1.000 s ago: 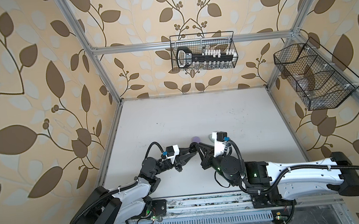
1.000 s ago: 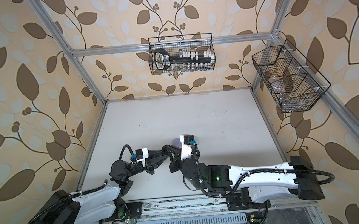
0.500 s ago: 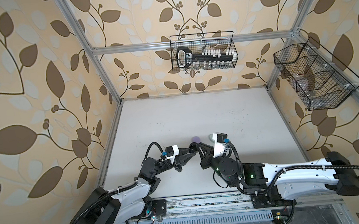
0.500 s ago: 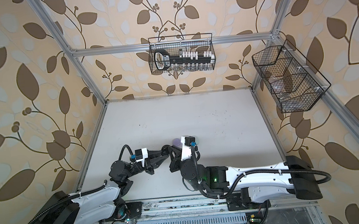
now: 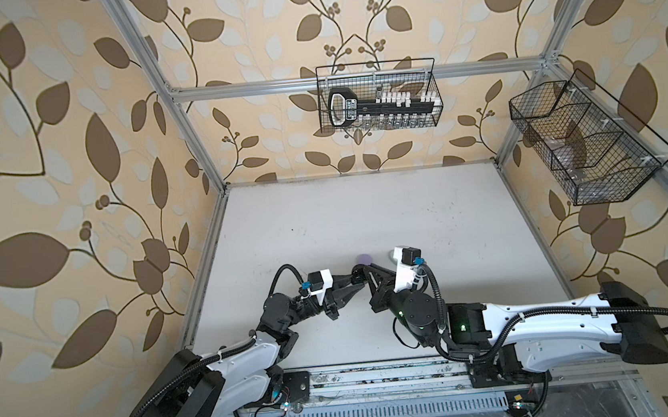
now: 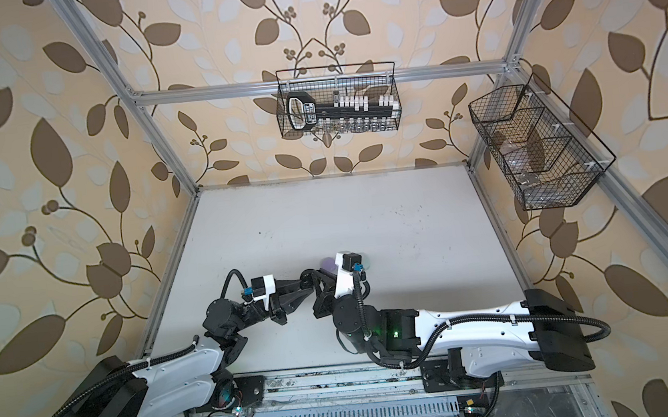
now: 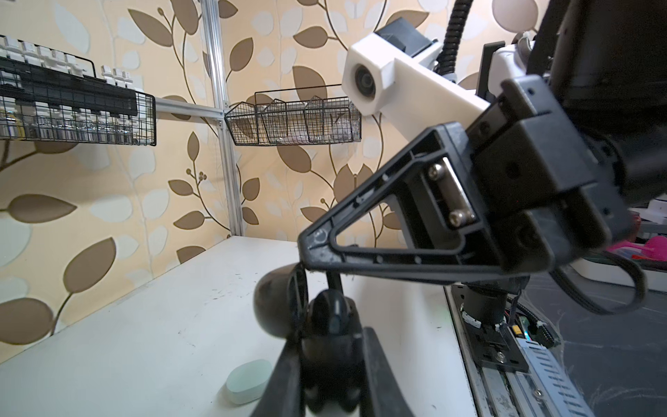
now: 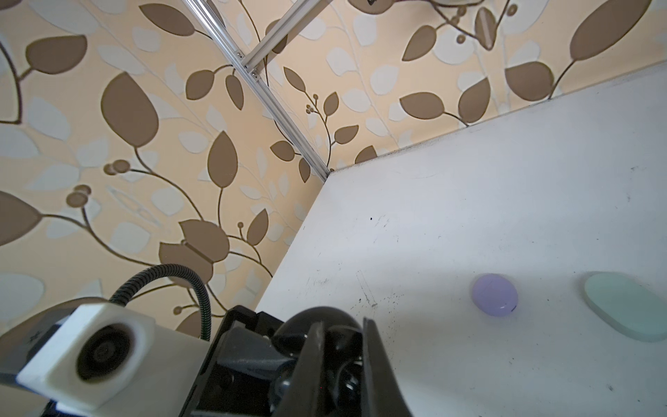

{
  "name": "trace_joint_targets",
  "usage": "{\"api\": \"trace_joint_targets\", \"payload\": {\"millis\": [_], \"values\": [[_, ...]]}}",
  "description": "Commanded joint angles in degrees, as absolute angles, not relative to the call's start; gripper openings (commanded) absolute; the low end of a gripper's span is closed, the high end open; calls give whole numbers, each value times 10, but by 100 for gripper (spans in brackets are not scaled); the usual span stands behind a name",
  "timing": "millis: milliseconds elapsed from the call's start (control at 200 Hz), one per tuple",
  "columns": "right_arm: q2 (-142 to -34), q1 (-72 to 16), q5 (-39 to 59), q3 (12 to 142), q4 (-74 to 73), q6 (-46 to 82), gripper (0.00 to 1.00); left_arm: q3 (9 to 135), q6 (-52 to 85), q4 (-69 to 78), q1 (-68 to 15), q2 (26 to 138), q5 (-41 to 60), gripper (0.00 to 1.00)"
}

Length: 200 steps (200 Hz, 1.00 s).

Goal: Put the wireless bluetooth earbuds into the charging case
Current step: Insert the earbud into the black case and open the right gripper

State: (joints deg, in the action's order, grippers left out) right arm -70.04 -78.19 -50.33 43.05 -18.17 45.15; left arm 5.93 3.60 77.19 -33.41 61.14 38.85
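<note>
My left gripper (image 7: 332,335) closed tight on body of black charging case (image 7: 274,307), at front middle of table (image 5: 366,214). My right gripper (image 8: 341,325) closed too, pinching same case at its open lid. Inside too dark, cannot tell earbuds. Just beyond, lavender case (image 8: 494,294) and mint case (image 8: 624,307) lie shut on table

Round case (image 5: 364,258) lies on table (image 5: 366,214), left of oval case (image 8: 624,310).
</note>
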Motion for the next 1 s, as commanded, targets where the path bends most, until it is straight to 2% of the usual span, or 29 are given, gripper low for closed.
{"api": "trace_joint_targets", "payload": {"millis": [0, 650, 845, 995], "values": [[-718, -785, -496, 433, -180, 465, 11, 60, 40, 816, -339, 597, 392, 0], [-751, -809, -481, 426, -207, 509, 11, 58, 40, 816, -338, 592, 388, 0], [-734, -809, -487, 425, -193, 502, 38, 57, 39, 816, -339, 591, 388, 0], [-689, -810, -502, 417, -166, 490, 42, 57, 39, 816, -338, 590, 388, 0]]}}
